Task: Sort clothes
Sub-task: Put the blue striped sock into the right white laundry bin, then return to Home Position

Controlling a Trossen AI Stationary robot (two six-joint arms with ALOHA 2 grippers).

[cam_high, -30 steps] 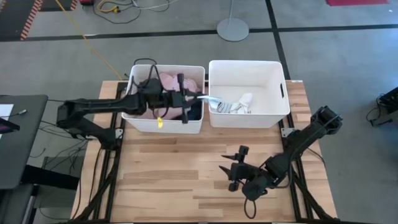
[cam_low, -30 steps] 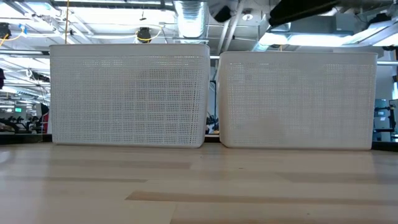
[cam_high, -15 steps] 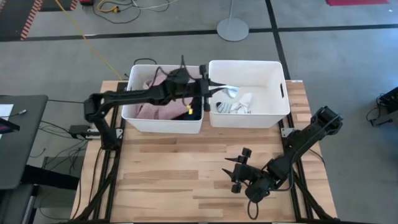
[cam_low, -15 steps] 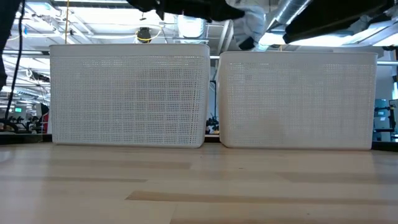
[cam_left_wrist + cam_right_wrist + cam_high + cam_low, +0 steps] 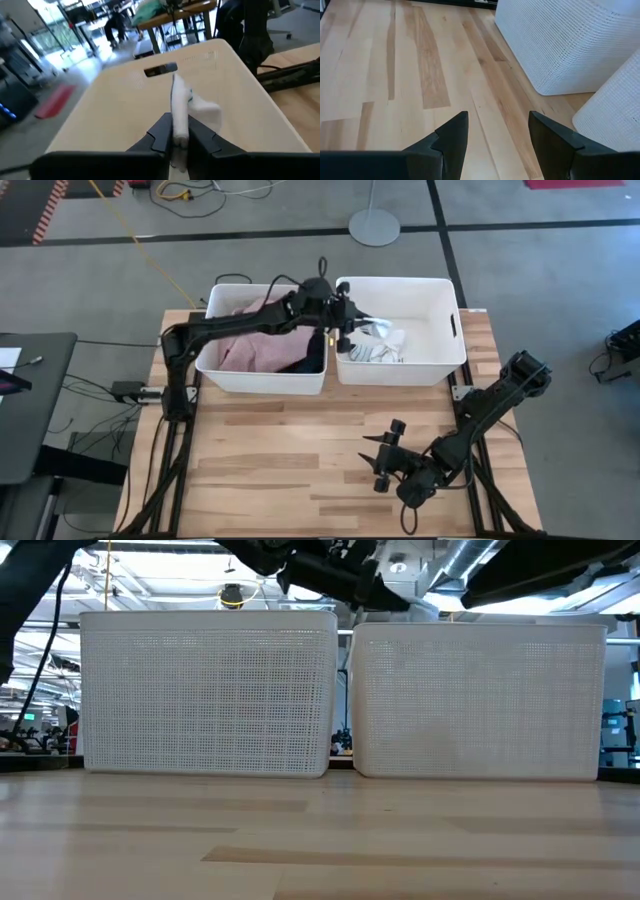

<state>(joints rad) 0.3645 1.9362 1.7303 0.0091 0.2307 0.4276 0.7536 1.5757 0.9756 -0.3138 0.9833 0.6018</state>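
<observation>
My left gripper (image 5: 346, 321) is shut on a small white sock (image 5: 179, 102) and stands above the left part of the right white bin (image 5: 400, 370). The sock also shows in the high view (image 5: 366, 328). More white and striped socks (image 5: 385, 350) lie on that bin's floor. The left bin (image 5: 262, 377) holds a pink shirt (image 5: 255, 342) and a dark garment (image 5: 305, 364). My right gripper (image 5: 376, 459) is open and empty above the table's near right part. My left gripper pinches one end of the white sock (image 5: 180, 131) between its two fingers. The fingers reach level from the table's left side, and the sock sticks out ahead of them along their line. The sock is lifted clear above the right bin.
The two white perforated bins stand side by side at the table's far edge, and in the low view (image 5: 210, 690) they block what lies inside. Bare wooden table (image 5: 280, 460) lies in front of them. A round stand base (image 5: 374, 226) is on the floor beyond.
My left gripper has gone toward the table's right edge, from over the left bin across the bins' shared walls to over the right bin. The white sock has gone with it, lifted clear the whole way.
</observation>
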